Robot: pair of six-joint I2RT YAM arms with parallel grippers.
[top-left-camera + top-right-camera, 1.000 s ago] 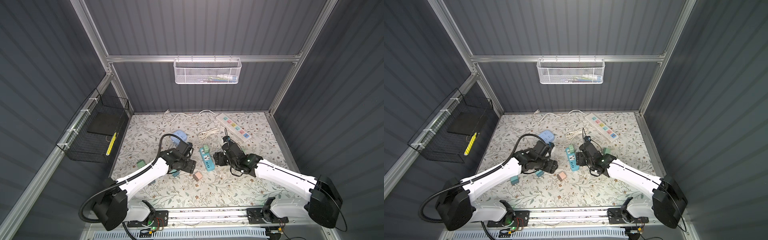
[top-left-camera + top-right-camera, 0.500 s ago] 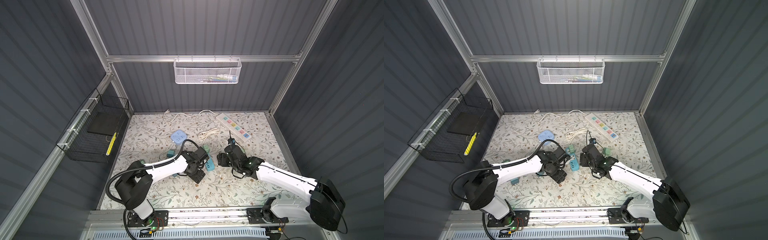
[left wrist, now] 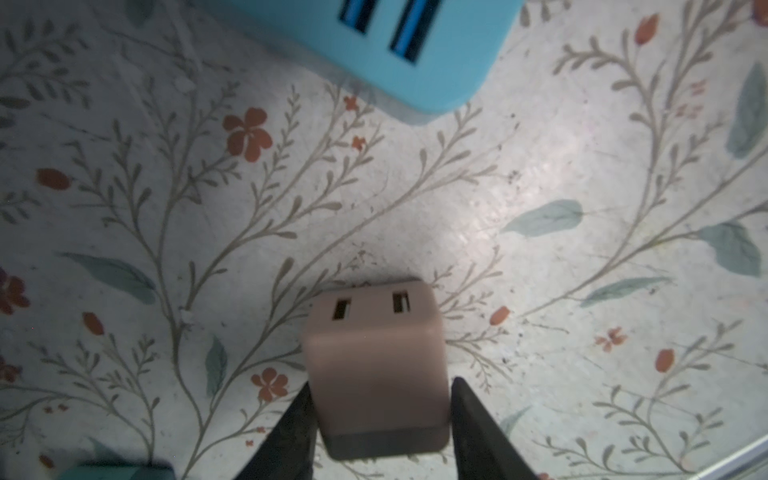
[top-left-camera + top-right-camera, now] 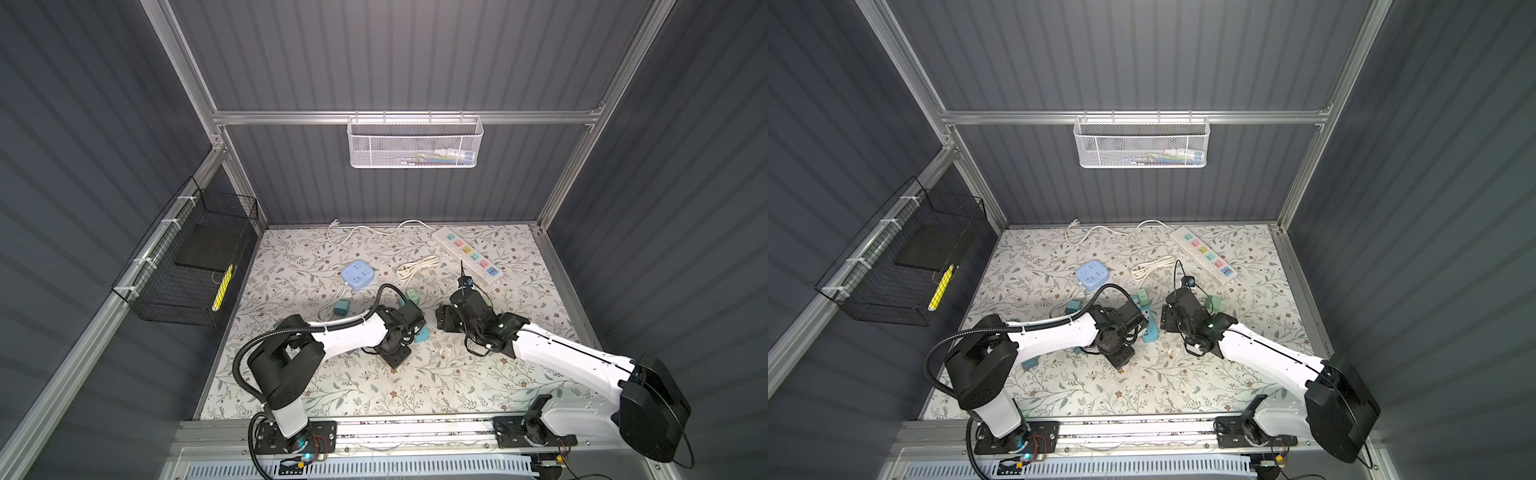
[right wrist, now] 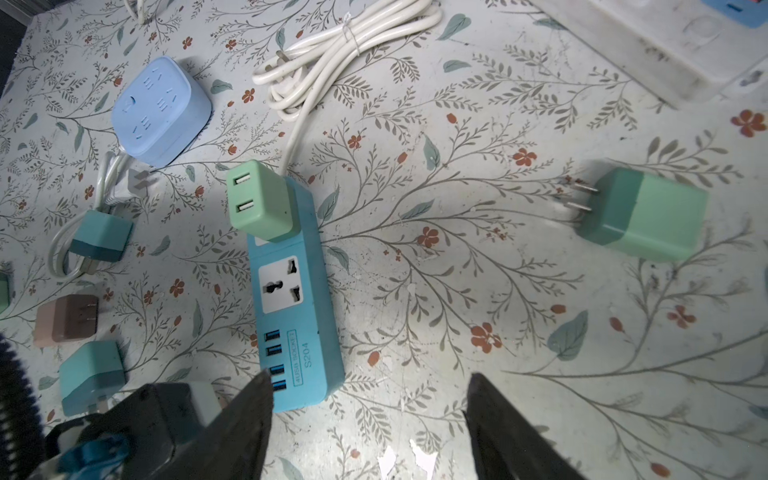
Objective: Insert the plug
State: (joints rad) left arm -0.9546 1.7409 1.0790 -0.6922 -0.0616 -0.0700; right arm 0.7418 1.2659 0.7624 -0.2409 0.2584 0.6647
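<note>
**Pink plug** [image 3: 374,353]: found between the fingers [image 3: 286,436] of the left claw [image 3: 382,384]. The face with two USB slots is turned away from the claw, and the prongs are not seen. Whether it is raised off the bench [image 3: 540,187] cannot be told.

**Left claw:** narrowed onto the pink plug, one finger laid against each flank.

**Teal power strip** [image 5: 299,345]: laid flat on the floral bench. Its USB end [image 3: 415,70] is seen just ahead of the left claw, apart from the pink plug. In both top views it is placed between the two claws [image 4: 422,334].
- A light green adapter [image 5: 257,203] is seated in the socket at the end farthest from the right claw.
- The universal socket [image 5: 280,284] between that adapter and the USB ports is shown with its holes exposed.

**Right claw** [image 5: 369,375]: spread wide, nothing held, bare bench between its fingers. One finger is overlapped with the strip's USB end in the wrist view, and contact cannot be told.

**Other stock, all beyond the right claw's fingertips:**
- A green plug [image 5: 640,214] is laid on its side, well apart from the strip, prongs pointed toward it.
- A blue cube socket [image 5: 162,108] and a coiled white cable [image 5: 345,41] are placed past the strip's far end.
- A white multi-socket strip [image 5: 648,41] is placed farthest off.
</note>
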